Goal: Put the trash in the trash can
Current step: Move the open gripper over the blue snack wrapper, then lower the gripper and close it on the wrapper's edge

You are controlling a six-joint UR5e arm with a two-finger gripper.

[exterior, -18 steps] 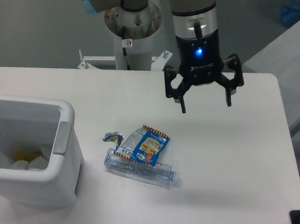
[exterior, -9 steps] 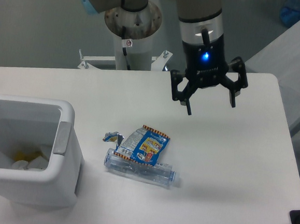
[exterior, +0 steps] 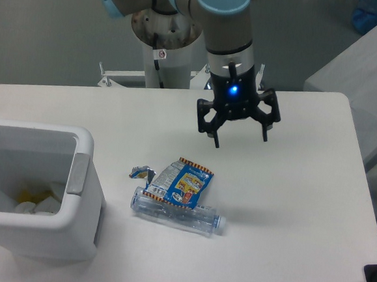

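Item one, the claw (exterior: 240, 136): I see it hanging above the white table (exterior: 301, 208), fingers spread wide, nothing between them. A blue light glows on its black body. It sits up and to the right of the trash, well apart from both pieces and clear of the tabletop.

Item two, the wrapper (exterior: 180, 182): blue and silver, orange-striped edges, crumpled, lying near the middle of the table. Its lower edge rests on or against the bottle; from this angle I cannot tell which.

Item three, the bottle (exterior: 177, 213): clear plastic, crushed, lying on its side just below the wrapper, its long axis running left to right with the right end a little nearer the camera.

Item four, a small scrap (exterior: 140, 172): silvery with a bit of blue, just left of the wrapper. I can't make out whether it is joined to the wrapper or a loose bit.

Item five, the bin (exterior: 37, 191): white, boxy, rounded corners, thick rim, standing at the left edge of the table with a grey tab (exterior: 77, 173) on its right rim. Inside I see pale crumpled stuff and something yellow at the bottom. The bin stands left of the bottle, apart from it.
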